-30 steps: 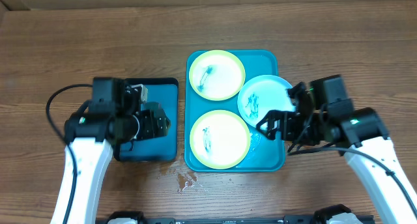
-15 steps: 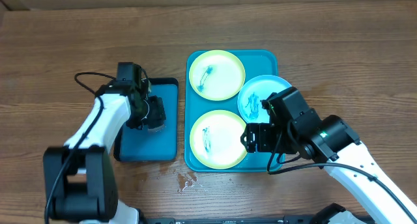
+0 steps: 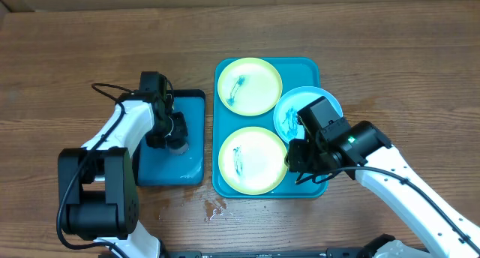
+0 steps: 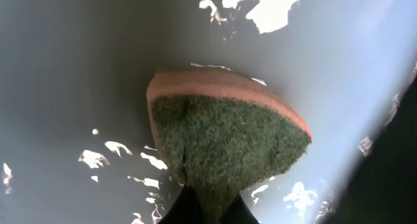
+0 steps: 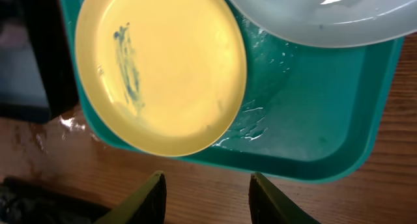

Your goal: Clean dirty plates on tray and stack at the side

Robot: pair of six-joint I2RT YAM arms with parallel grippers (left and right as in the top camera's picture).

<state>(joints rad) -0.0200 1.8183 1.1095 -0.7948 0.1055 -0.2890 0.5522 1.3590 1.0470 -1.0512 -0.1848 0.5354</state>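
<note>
The turquoise tray holds three plates: a yellow-green one at the back, a light blue one at the right and a yellow-green one at the front, all with blue-green smears. My right gripper hovers over the tray's front right part. In the right wrist view the right gripper is open and holds nothing, just short of the tray's front rim, with the front plate and blue plate beyond. My left gripper is shut on a green-and-orange sponge.
The left gripper is over a small black-rimmed blue tray left of the turquoise one; its wet floor fills the left wrist view. A small water spill lies on the wooden table near the front edge.
The left arm came down over the small blue tray and its gripper closed on the sponge. The right arm moved left over the turquoise tray's front right, its jaws narrowing.
</note>
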